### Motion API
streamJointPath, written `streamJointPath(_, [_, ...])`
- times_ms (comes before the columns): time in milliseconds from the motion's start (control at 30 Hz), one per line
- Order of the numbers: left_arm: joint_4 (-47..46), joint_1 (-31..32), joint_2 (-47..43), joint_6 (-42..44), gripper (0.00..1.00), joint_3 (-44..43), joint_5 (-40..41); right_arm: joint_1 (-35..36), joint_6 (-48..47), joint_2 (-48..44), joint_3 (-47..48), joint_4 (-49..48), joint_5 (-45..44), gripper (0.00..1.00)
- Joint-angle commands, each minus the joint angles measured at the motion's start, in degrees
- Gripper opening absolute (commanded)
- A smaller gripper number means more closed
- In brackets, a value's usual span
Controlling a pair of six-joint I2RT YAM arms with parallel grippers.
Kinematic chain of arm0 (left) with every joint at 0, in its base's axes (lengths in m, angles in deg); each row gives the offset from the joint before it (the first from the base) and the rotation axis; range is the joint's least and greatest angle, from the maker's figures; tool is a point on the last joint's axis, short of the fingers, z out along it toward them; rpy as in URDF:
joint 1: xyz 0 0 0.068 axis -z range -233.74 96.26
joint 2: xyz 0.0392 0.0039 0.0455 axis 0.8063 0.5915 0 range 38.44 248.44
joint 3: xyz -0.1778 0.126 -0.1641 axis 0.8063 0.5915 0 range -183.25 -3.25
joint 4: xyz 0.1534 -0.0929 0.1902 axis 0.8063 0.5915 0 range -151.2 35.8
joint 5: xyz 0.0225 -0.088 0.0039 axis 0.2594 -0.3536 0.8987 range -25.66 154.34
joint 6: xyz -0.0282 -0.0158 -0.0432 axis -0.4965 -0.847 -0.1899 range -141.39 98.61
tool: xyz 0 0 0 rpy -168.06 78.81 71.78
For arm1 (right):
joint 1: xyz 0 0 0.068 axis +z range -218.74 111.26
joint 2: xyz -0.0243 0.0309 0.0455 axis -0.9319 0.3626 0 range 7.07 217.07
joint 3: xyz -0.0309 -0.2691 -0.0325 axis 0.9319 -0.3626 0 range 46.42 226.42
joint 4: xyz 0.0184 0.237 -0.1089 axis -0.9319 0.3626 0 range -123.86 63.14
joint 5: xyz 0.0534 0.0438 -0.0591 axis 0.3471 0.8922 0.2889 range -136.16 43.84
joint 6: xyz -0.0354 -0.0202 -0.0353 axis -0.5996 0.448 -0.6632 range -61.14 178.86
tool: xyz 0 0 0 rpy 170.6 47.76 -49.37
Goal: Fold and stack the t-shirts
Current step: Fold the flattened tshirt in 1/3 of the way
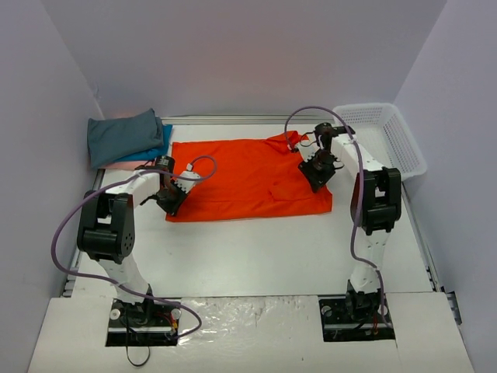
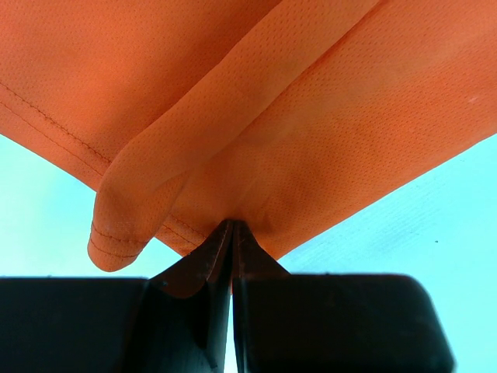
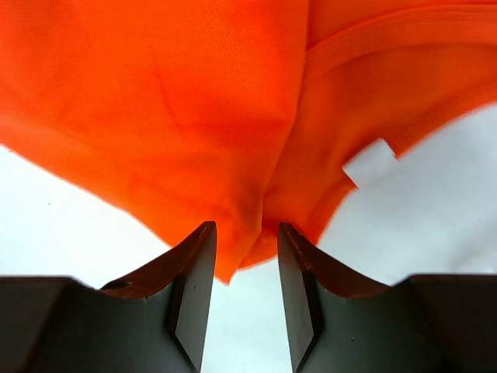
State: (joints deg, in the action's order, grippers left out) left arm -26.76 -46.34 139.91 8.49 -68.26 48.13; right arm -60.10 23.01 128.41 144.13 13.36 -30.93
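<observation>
The bright orange t-shirt (image 1: 248, 179) lies spread flat across the middle of the table. My left gripper (image 1: 172, 200) is at the shirt's near left corner, shut on a pinch of the orange cloth (image 2: 311, 116), which bunches at the gripper's tips (image 2: 231, 225). My right gripper (image 1: 317, 167) is over the shirt's right end near the collar. Its jaws stand apart, and a fold of orange cloth (image 3: 155, 116) hangs loose between the tips (image 3: 247, 229), gripped by neither. A white tag (image 3: 369, 163) shows by the collar seam. Folded t-shirts lie stacked at the back left: dark grey-teal (image 1: 124, 136) on blue (image 1: 161, 146) and pink (image 1: 128, 165).
A white mesh basket (image 1: 410, 155) stands at the back right corner, just right of my right arm. Purple cables loop above both arms. Walls close in the table on the left, back and right.
</observation>
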Motion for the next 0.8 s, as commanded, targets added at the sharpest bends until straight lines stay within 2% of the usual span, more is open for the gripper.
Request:
streamJointPath(0, [1.51, 0.25, -1.71, -0.71, 0.02, 0.06, -0.49, 0.06, 0.7, -9.71, 0.47, 2.0, -0.28, 0.34])
streamJointPath(167, [1.16, 0.16, -3.74, -0.89, 0.03, 0.15, -0.58, 0.06, -0.26, -16.83, -8.91, 1.91, -0.37, 0.35])
streamJointPath(333, [1.6, 0.16, -4.44, -0.45, 0.09, -0.03, 0.21, -0.03, -1.58, -20.78, -16.58, 1.82, -1.59, 0.37])
streamJointPath(367, [1.6, 0.16, -4.7, -0.36, 0.1, 0.06, 0.3, -0.03, -1.76, -20.97, -18.5, 1.82, -1.86, 0.37])
streamJointPath(433, [1.6, 0.07, -5.58, -0.01, 0.2, 0.24, 0.39, -0.03, -2.37, -21.06, -20.18, 1.73, -2.65, 0.38])
streamJointPath(533, [1.69, 0.16, -6.9, 0.52, 0.25, 1.03, 0.74, -0.21, -2.9, -20.44, -22.56, 1.12, -2.57, 0.38])
streamJointPath(767, [1.6, 0.07, -9.45, 1.05, 0.27, 2.96, 1.44, -1.0, -2.47, -16.75, -24.76, -2.66, -3.35, 0.4])
